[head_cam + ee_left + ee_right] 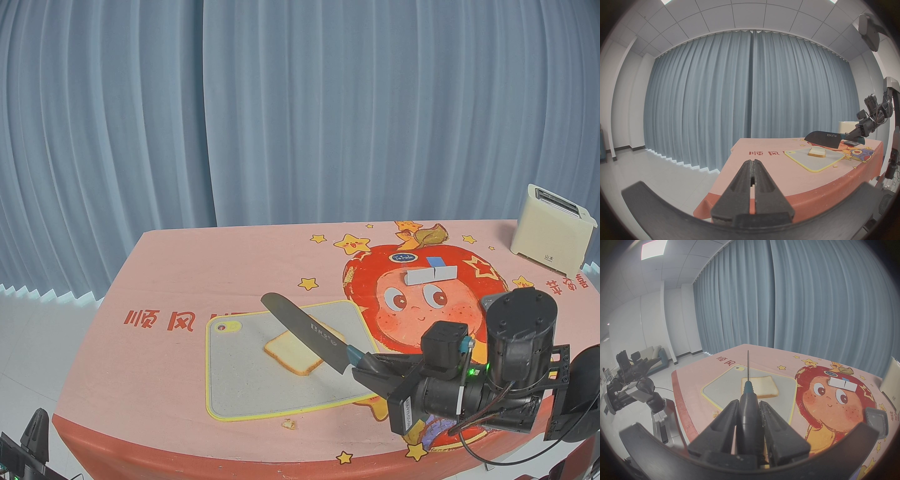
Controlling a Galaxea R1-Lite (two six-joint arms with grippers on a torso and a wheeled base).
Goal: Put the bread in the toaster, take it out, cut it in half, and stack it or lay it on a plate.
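Right gripper (pixel 370 370): clamped on the knife (pixel 306 328) by its handle. Blade on edge, raised over the bread (pixel 300 351), running across it near its left edge.

Bread: one whole slice, flat on the grey cutting board (pixel 250 375), toward the board's right half. No cut in it yet.

Step, as I judge it: the cutting. Next move calls for a shift over to the slice's midline, then a straight press down. Nothing pins the slice, so it may slide.

Left gripper (pixel 753 162): fingers pressed together, empty, off the table's left corner, well apart from the board.

Toaster (pixel 550 231): far right corner.

Writing: red characters on the tablecloth (pixel 187 275) left of the board and by the toaster. Small print on the blade and the toaster front. Too small to read.
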